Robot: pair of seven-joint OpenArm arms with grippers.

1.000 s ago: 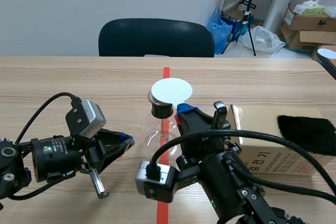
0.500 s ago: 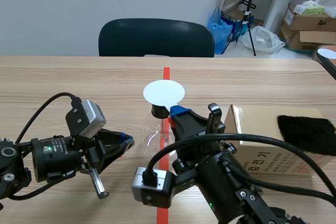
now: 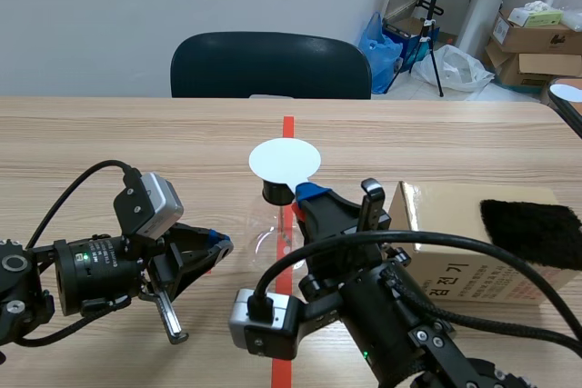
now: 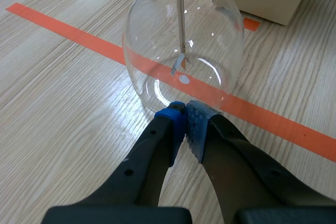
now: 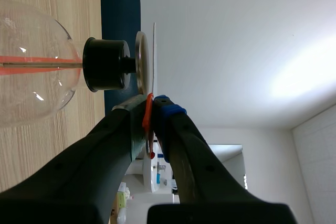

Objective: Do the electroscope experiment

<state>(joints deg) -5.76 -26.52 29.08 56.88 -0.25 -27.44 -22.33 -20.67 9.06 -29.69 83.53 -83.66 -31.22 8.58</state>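
Note:
The electroscope is a clear glass flask (image 3: 271, 226) with a black stopper (image 3: 275, 192). A white disc (image 3: 285, 159) lies over its top. My right gripper (image 3: 306, 192) is shut on the disc's thin orange handle (image 5: 148, 115). In the right wrist view the disc (image 5: 154, 51) shows edge-on against the metal plate (image 5: 140, 61) above the stopper (image 5: 105, 64). My left gripper (image 4: 184, 115) is shut on nothing, its tips at the base of the flask (image 4: 184, 35). A rod with a small foil strip (image 4: 178, 63) hangs inside. In the scene view the left gripper (image 3: 218, 244) sits low, left of the flask.
A cardboard box (image 3: 455, 224) with a black cloth (image 3: 532, 229) on top stands right of the flask, close to my right arm. A dark chair (image 3: 271, 65) stands behind the far table edge. Boxes and bags lie on the floor at the back right.
My right gripper carried the white disc a little to the left, so it now covers the metal plate on the electroscope's top. The left arm has not moved.

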